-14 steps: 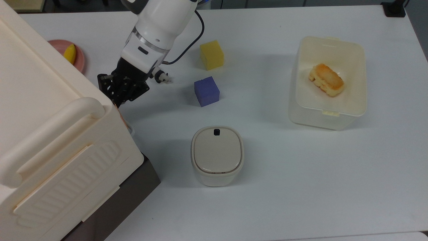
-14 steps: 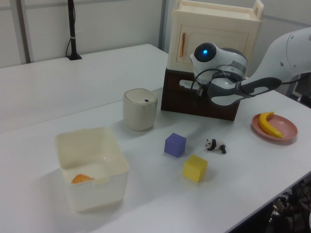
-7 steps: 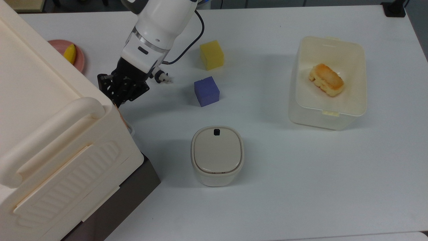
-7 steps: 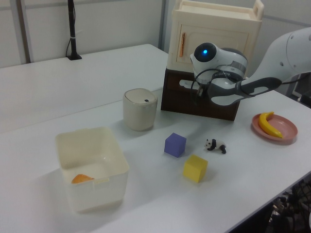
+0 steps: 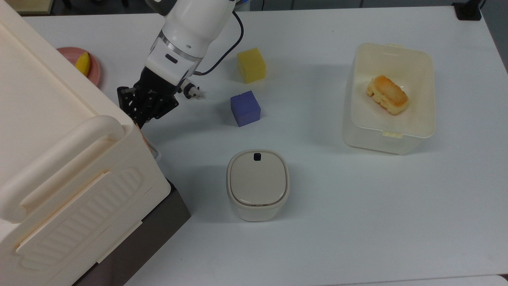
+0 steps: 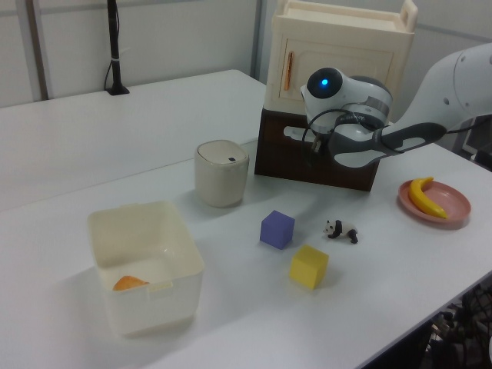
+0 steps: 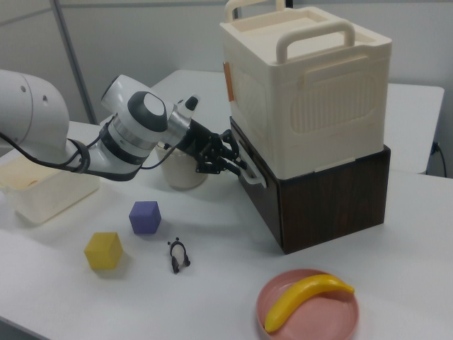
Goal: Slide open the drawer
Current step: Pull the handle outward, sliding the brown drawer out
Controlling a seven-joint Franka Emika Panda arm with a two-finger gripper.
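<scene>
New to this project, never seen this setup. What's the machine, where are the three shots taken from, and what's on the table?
It is one white robot arm ending in a black gripper. One camera looks down from above; the other two look across the table from opposite sides.

The gripper is at the white handle of a dark brown drawer, under a big cream box. Whether it has gripped the handle cannot be told.

On the white table: a purple cube, a yellow cube, a small panda toy, a lidded cream bin, an open tub holding a piece of bread, and a pink plate with a banana.
</scene>
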